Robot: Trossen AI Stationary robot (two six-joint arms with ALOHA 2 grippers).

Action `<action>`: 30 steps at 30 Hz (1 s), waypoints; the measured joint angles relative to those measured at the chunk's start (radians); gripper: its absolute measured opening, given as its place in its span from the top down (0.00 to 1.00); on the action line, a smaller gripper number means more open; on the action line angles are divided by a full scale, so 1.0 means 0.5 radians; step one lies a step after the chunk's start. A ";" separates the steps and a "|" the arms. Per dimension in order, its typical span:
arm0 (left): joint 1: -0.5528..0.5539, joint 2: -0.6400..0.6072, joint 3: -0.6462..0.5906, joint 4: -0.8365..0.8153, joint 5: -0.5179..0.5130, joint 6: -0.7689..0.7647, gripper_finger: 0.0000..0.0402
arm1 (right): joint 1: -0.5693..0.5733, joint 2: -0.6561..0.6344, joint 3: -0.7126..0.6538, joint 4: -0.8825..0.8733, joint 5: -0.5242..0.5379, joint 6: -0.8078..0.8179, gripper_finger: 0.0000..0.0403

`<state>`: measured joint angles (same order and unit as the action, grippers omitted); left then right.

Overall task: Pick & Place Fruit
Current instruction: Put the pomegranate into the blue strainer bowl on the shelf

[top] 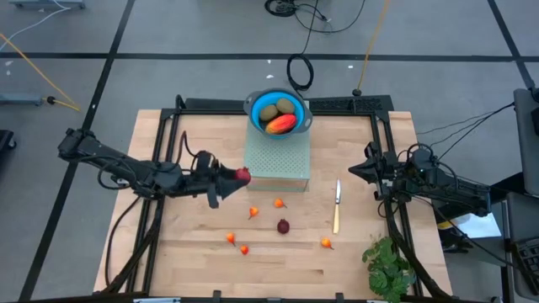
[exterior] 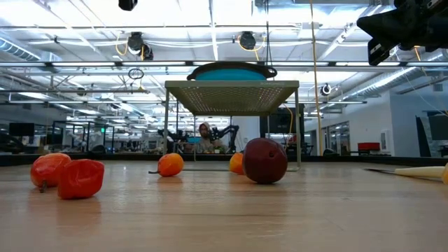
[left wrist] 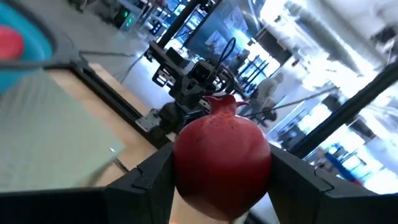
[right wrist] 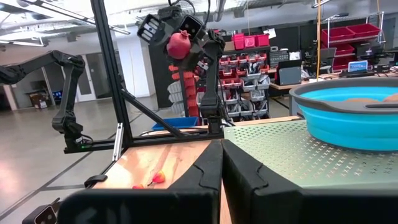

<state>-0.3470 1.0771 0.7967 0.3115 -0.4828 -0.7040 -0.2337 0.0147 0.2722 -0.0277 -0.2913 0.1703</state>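
The left gripper (top: 239,176) pinches a dark-red ball (top: 242,175) between its two fingers and holds it above the table (top: 152,135), just beside the 9 o'clock edge of the green perforated stand (top: 278,160). In the left wrist view the same ball (left wrist: 222,163) fills the space between the dark fingers (left wrist: 144,180). On the stand, at its 12 o'clock end, sits the blue bowl (top: 253,107), and inside it lie two brown kiwi-like ovals (top: 269,110) and the mango (top: 280,124). On the wood, at 6 o'clock from the stand, a second dark-red ball (top: 283,225) rests among several tiny orange-red fruits (top: 279,203), which are scattered, with two of them close together. A slim pale-handled knife (top: 337,208) lies at about 4 o'clock from the stand, and a green leafy bunch (top: 387,265) lies near the table's 5 o'clock corner. The right gripper (top: 357,169) waits at the 3 o'clock side, its fingers (right wrist: 205,174) pressed together on nothing.
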 joint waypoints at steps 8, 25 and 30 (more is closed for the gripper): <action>0.000 0.000 0.000 0.012 0.000 0.480 0.48 | 0.000 0.000 0.000 0.000 0.001 -0.006 1.00; 0.107 0.000 0.000 0.032 -0.163 1.517 0.48 | -0.001 0.000 0.000 0.000 0.002 -0.074 1.00; 0.160 0.001 0.000 0.088 -0.204 1.746 0.48 | -0.001 0.000 0.000 0.000 0.002 -0.074 1.00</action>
<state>-0.2669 1.0775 0.7967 0.3553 -0.5850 0.1691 -0.2340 0.0147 0.2722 -0.0277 -0.2901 0.1333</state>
